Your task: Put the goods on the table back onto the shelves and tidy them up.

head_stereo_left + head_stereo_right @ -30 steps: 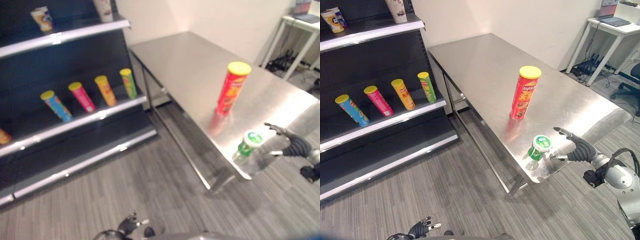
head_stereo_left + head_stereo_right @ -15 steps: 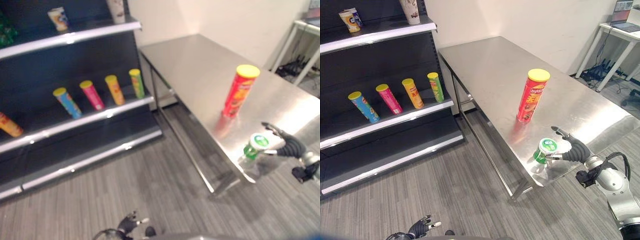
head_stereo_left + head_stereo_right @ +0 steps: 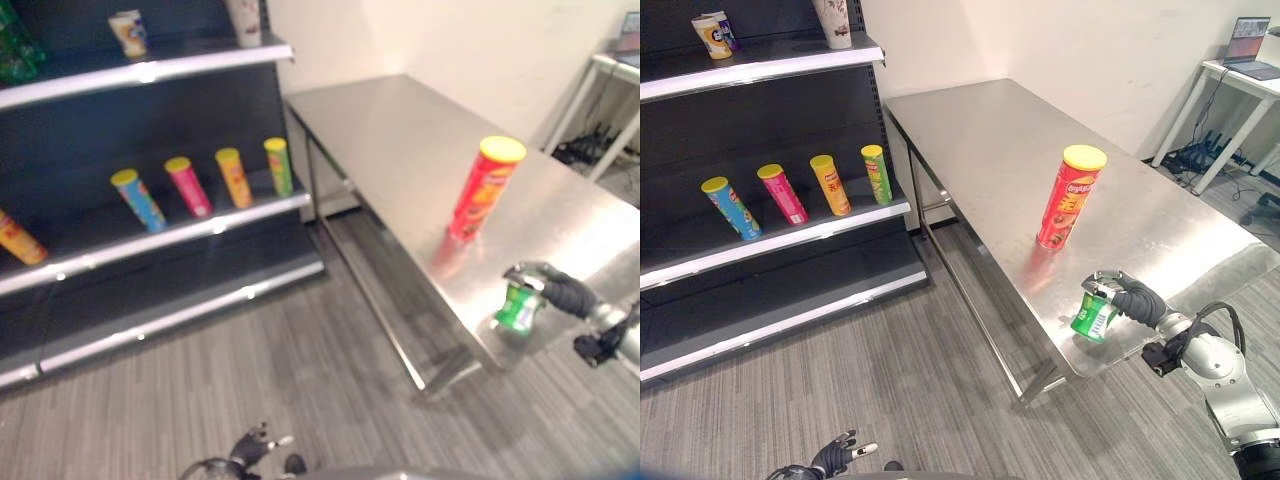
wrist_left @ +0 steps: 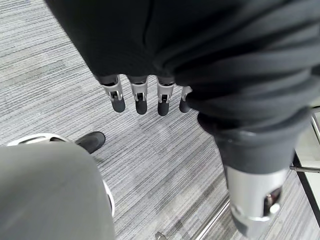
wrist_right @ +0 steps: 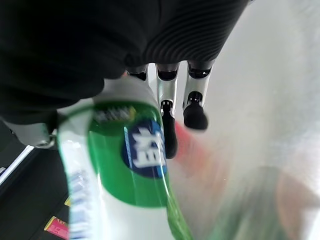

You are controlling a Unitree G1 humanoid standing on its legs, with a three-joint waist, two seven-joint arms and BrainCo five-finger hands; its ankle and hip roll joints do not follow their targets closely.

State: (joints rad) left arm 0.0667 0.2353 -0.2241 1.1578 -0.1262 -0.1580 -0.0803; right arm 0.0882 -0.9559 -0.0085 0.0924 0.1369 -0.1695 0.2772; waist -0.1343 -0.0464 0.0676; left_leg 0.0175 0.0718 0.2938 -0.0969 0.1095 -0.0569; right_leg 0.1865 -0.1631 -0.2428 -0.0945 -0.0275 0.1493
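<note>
A short green bottle (image 3: 1095,315) leans tilted at the near edge of the steel table (image 3: 980,130). My right hand (image 3: 1135,300) is curled over its top from the right, and the right wrist view has the bottle (image 5: 125,165) lying against the fingers (image 5: 167,130). A tall red can with a yellow lid (image 3: 1070,197) stands upright a little farther back on the table. Down by the floor at the lower left hangs my left hand (image 3: 830,460), fingers (image 4: 140,97) straight and holding nothing.
A dark shelf unit stands to the left. Its middle shelf (image 3: 790,240) carries several tall leaning cans, blue (image 3: 732,208), pink, orange and green. Cups (image 3: 715,35) sit on the upper shelf. Grey floor lies between shelf and table. A white desk (image 3: 1240,75) stands far right.
My right hand has moved in from the right and curled onto the green bottle, which now tilts instead of standing upright. The camera has shifted slightly.
</note>
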